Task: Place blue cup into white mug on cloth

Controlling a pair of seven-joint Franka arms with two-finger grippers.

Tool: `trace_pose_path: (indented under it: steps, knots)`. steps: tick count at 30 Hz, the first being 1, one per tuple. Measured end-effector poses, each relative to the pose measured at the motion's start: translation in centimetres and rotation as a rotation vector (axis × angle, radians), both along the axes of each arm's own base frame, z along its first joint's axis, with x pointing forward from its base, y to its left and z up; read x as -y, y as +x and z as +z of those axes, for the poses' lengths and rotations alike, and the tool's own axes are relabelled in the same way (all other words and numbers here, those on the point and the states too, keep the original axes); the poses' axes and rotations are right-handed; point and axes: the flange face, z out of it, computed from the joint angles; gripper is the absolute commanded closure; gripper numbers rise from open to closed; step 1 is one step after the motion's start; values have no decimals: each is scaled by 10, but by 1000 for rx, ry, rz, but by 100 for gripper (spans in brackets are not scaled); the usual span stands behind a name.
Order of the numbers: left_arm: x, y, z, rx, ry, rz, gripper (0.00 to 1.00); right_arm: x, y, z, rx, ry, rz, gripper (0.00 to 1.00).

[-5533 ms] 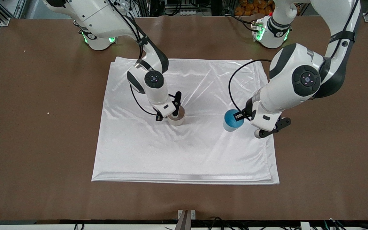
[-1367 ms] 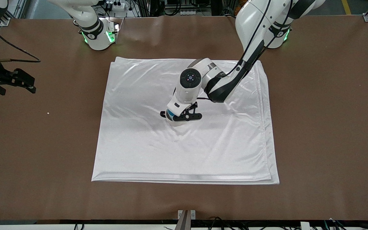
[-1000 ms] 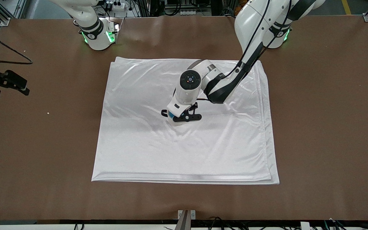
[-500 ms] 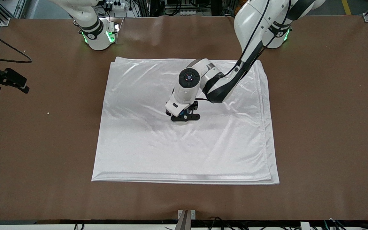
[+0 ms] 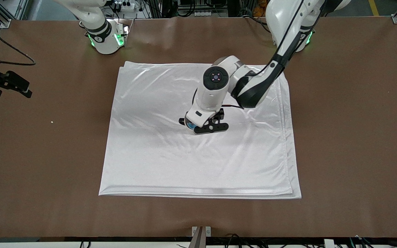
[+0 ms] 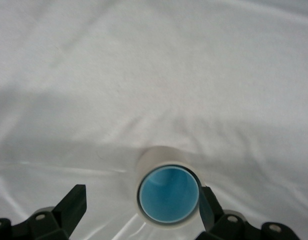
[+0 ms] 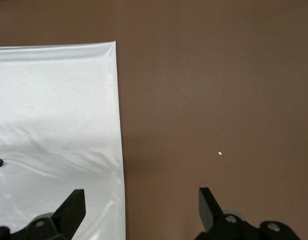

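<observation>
The blue cup (image 6: 169, 195) sits upright inside the white mug (image 6: 159, 154), near the middle of the cloth (image 5: 150, 155). The mug's pale rim and outer side show around the cup. My left gripper (image 6: 141, 207) hangs open just above them, its two fingers standing wide apart on either side of the mug and holding nothing. In the front view this left gripper (image 5: 203, 125) covers most of the mug, and a bit of the blue cup (image 5: 190, 125) shows beside it. My right gripper (image 5: 10, 89) waits open and empty above bare table at the right arm's end; in the right wrist view the right gripper (image 7: 140, 207) is over the cloth (image 7: 54, 125) edge.
The brown table (image 5: 339, 137) surrounds the cloth on all sides. A tiny white speck (image 5: 51, 122) lies on it toward the right arm's end. Both arm bases stand along the table's edge farthest from the front camera.
My left gripper has opened and let go of the blue cup, which now rests in the mug. The left hand has moved down and across toward the right arm's end. The right arm has risen and moved far to the side.
</observation>
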Motion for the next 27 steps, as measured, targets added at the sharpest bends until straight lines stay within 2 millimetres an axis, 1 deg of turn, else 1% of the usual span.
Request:
trace_pose_path:
  steps: [2,6,11,16,19,23,25,27]
  knots:
    - [-18,14,12,12,-2,16,0,1,0,0,-2,0,-2,0]
    - [-61,42,35,35,-3,44,0,1,0,0,-1,0,-2,0]
    - [-118,74,55,55,5,69,0,1,0,0,-1,1,-2,0]
    - [-183,103,63,54,26,72,0,1,0,0,-1,1,-2,0]
    - [-229,120,65,53,38,62,0,1,0,0,-1,1,-2,0]
    - [-285,136,69,61,46,60,0,1,0,0,-1,1,-2,0]
    - [-305,141,72,66,49,60,0,1,0,0,-1,1,-2,0]
    - [-320,144,75,68,51,61,0,1,0,0,-1,1,-2,0]
